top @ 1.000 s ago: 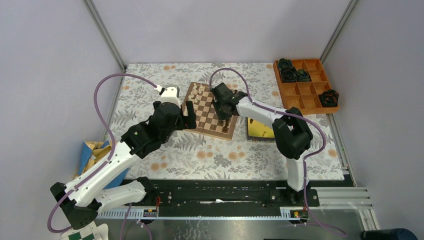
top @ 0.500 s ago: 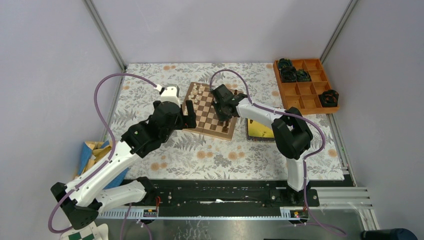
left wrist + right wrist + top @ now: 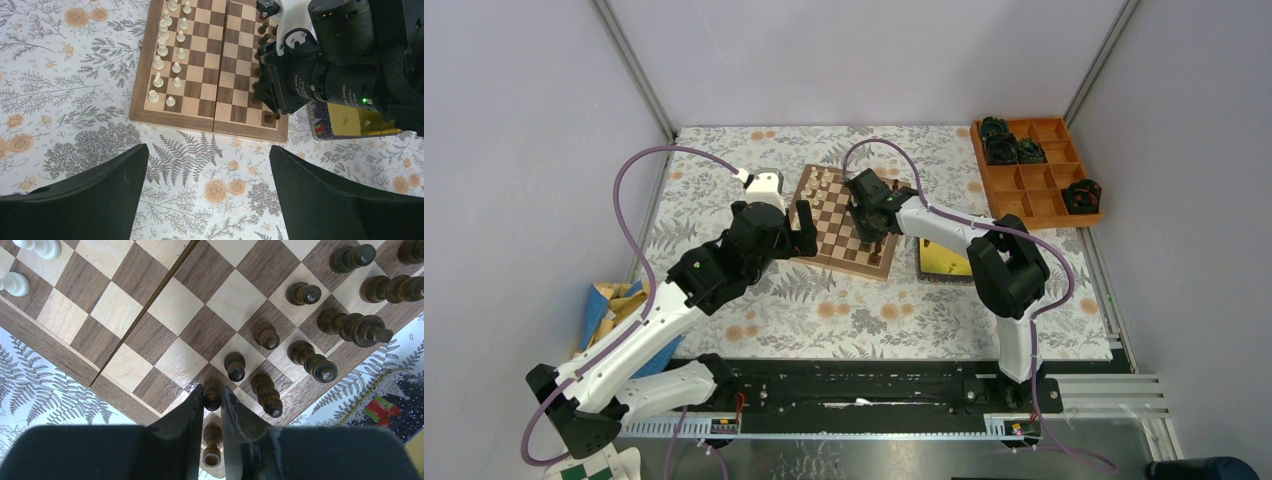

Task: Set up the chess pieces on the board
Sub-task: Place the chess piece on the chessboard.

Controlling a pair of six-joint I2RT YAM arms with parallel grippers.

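The board lies mid-table, and shows in the left wrist view and the right wrist view. Cream chess pieces stand in two rows along its left side. Dark chess pieces crowd its right side. My right gripper is over the board's near right corner, shut on a dark pawn. Another dark piece stands just below, between the fingers. My left gripper is open and empty over the floral mat, just short of the board's near edge.
A yellow tin lies right of the board, under the right arm. An orange compartment tray with black gear-like lumps stands at the back right. A blue box of wooden blocks sits at the left edge.
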